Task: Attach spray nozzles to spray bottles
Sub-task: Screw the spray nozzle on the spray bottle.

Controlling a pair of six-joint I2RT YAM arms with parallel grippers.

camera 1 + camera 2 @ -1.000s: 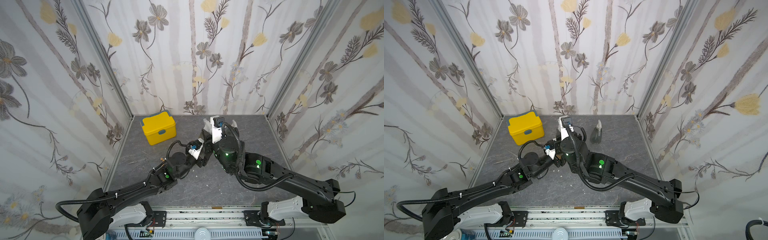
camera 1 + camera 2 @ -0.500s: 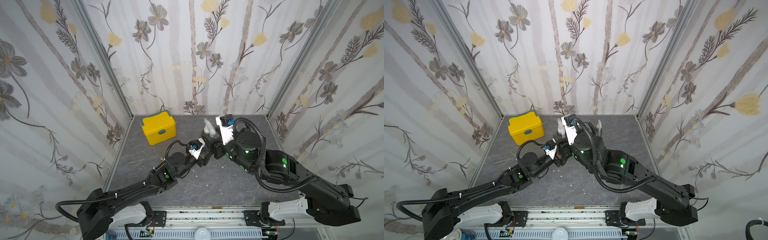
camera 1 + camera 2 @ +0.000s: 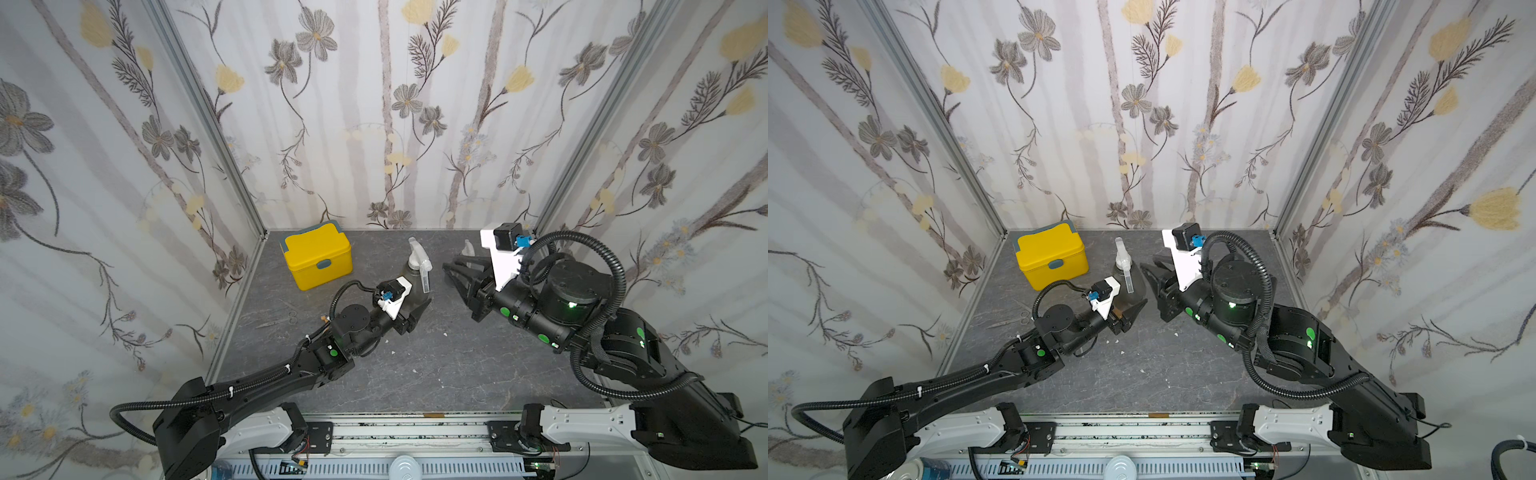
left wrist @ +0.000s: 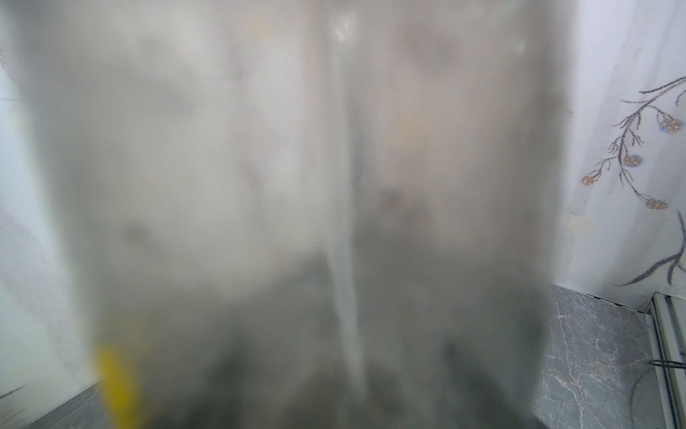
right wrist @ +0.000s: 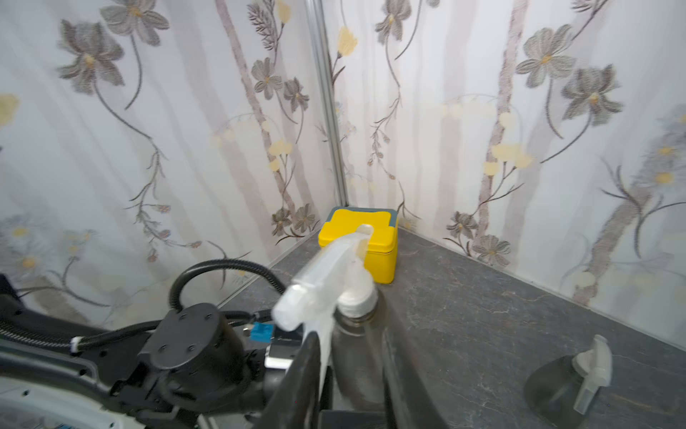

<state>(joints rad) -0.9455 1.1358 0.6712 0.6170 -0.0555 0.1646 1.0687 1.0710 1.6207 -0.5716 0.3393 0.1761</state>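
The smoky grey bottle [image 3: 409, 289] is mid-table with its clear nozzle [image 3: 417, 258] seated on the neck, and my left gripper [image 3: 417, 306] is clamped tight round its lower body. My right gripper [image 3: 451, 272] hangs just beside it, fingers parted, holding nothing. A second nozzled bottle [image 3: 467, 249] stands near the back wall. The yellow box [image 3: 318, 262] sits back left.

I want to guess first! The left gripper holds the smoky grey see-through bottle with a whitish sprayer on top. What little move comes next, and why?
Probably the left gripper should keep holding the smoky grey translucent bottle while the right one comes back to grip the nozzle and screw it on: its clear-whitish trigger nozzle already sits on the neck, and the right gripper stands apart, empty.
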